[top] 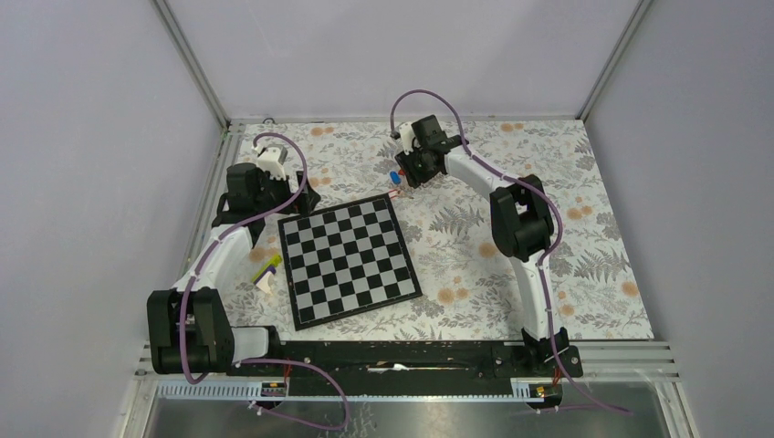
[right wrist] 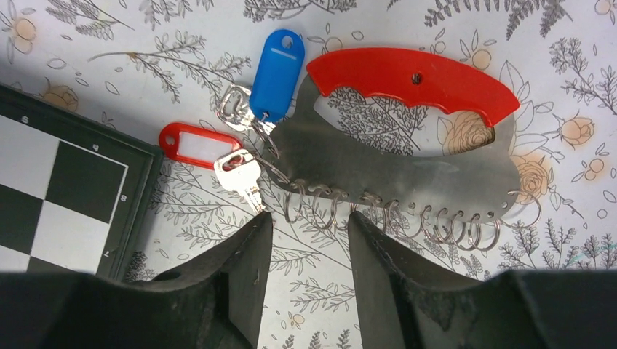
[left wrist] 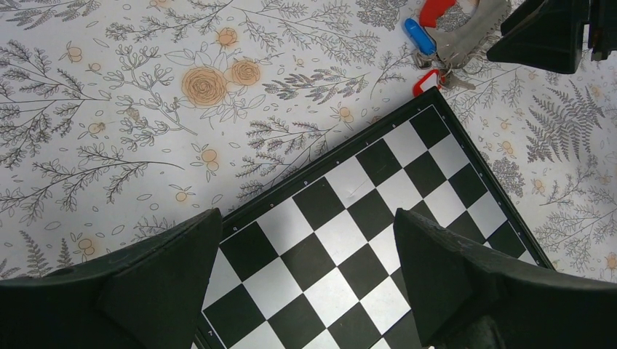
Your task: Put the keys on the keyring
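Note:
The keyring [right wrist: 415, 80] is a red curved handle joined to a grey plate [right wrist: 407, 171] with several split rings along its lower edge, lying flat on the floral cloth. A key with a blue tag [right wrist: 276, 73] and a silver key [right wrist: 246, 180] with a red-and-white tag [right wrist: 200, 144] lie at its left end, linked to it by small rings. My right gripper [right wrist: 309, 218] is open with its jaws fairly narrow, fingertips at the leftmost rings and nothing pinched. My left gripper [left wrist: 305, 240] is wide open above a corner of the chessboard [left wrist: 364, 218], with the keyring [left wrist: 469, 33] far ahead.
The black-and-white chessboard [top: 349, 257] lies in the left half of the table, its far corner close to the keys [top: 394, 175]. A small yellow-purple-white object [top: 266, 272] sits left of the board. Grey walls enclose the table on three sides.

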`<state>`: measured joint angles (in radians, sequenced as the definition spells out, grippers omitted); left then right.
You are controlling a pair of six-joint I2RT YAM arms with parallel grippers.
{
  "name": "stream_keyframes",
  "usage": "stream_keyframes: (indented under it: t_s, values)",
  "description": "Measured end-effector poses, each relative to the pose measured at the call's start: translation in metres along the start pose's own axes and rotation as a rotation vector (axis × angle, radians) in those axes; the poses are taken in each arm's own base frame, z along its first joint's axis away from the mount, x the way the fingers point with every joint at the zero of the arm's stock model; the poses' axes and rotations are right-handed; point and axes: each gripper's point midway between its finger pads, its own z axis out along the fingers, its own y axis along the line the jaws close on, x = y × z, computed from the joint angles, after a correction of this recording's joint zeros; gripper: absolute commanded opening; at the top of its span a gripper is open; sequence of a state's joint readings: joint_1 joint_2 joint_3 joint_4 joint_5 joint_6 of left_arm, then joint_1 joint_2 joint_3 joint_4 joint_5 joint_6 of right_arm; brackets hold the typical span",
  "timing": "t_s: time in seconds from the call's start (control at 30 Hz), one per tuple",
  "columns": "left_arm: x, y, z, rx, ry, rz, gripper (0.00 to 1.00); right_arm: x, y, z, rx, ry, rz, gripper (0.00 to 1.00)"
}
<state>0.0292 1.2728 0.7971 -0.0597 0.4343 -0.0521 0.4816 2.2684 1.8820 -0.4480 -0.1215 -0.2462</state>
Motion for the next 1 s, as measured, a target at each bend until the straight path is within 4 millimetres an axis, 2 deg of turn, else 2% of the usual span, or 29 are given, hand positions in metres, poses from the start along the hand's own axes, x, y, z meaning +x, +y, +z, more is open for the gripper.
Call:
stream_keyframes:
  t_s: [0.3, 0.47, 0.53, 0.73, 0.83, 0.93, 1.0]
  values:
    - [0.0, 0.002, 0.0, -0.004, -0.001, 0.0, 0.99, 0.007, -0.012, -0.001, 0.058, 0.029, -0.028, 0.46]
    - [0.0, 0.002, 0.0, -0.004, -0.001, 0.0, 0.99, 0.01, -0.03, -0.003, 0.111, 0.038, -0.006, 0.45]
    - [0.0, 0.002, 0.0, -0.004, -0.001, 0.001, 0.99, 0.011, -0.043, -0.006, 0.127, 0.037, 0.032, 0.45]
    - [-0.001, 0.002, 0.0, -0.005, 0.0, 0.007, 0.99, 0.002, -0.106, -0.022, 0.199, -0.016, 0.187, 0.47]
    - [0.001, 0.003, 0.002, -0.005, 0.007, 0.005, 0.99, 0.005, -0.133, -0.027, 0.224, -0.031, 0.256, 0.47]
    - [0.004, 0.004, 0.004, -0.005, 0.019, -0.001, 0.99, 0.007, -0.147, -0.022, 0.23, -0.037, 0.299, 0.47]
    - [0.007, 0.005, 0.004, -0.006, 0.027, -0.005, 0.99, 0.009, -0.15, -0.016, 0.227, -0.031, 0.313, 0.47]
